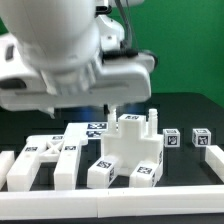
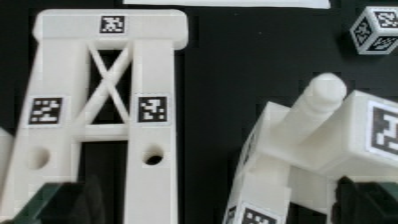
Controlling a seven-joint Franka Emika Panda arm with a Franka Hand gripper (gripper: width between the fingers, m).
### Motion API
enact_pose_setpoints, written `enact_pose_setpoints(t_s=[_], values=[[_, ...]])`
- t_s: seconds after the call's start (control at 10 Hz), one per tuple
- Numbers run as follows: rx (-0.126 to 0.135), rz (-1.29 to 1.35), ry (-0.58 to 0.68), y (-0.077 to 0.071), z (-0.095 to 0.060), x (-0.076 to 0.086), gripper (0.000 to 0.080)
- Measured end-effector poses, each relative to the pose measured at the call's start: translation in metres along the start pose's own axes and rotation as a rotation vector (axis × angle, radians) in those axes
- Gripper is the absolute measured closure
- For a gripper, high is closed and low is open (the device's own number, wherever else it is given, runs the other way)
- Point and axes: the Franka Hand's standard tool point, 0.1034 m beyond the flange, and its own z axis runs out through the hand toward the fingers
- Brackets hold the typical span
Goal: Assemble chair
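Observation:
The chair lies in loose white tagged parts. The X-braced panel point(image 1: 48, 157) lies flat at the exterior view's left and also shows in the wrist view point(image 2: 103, 92). A blocky joined piece point(image 1: 131, 150) with an upright post stands in the middle; the wrist view shows its rounded post point(image 2: 317, 102) and a tagged face point(image 2: 377, 126). My gripper point(image 1: 112, 117) hangs above the gap between this piece and the panel. In the wrist view the gripper point(image 2: 214, 208) is open and empty, its dark fingertips point(image 2: 57, 203) wide apart at the frame's edge, with the panel's leg and the joined piece below them.
Two small tagged white blocks point(image 1: 172, 139) point(image 1: 201, 137) stand at the exterior view's right; one shows in the wrist view point(image 2: 375, 30). Plain white border rails point(image 1: 110, 200) run along the front and right. The marker board point(image 2: 249, 3) lies beyond the panel.

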Motion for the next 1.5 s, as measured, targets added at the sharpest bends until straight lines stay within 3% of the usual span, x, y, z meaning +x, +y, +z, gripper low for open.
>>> enact_pose_setpoints(t_s=[0.1, 0.2, 0.3, 0.5, 0.7, 0.9, 1.1, 1.4, 1.5], values=[[0.003, -0.001, 0.050, 0.001, -0.008, -0.009, 0.0150], [0.015, 0.003, 0.039, 0.001, -0.003, -0.018, 0.0150], [0.010, 0.003, 0.072, 0.002, -0.005, -0.010, 0.0150], [-0.017, -0.043, 0.265, 0.010, -0.018, 0.003, 0.0150], [-0.044, -0.087, 0.446, 0.050, -0.005, -0.003, 0.0150], [-0.066, -0.088, 0.595, 0.077, 0.001, -0.008, 0.0150], [-0.076, -0.069, 0.666, 0.081, 0.005, -0.006, 0.0150], [-0.076, -0.067, 0.663, 0.081, 0.007, -0.005, 0.0150], [-0.087, -0.047, 0.675, 0.083, 0.016, 0.003, 0.0150]])
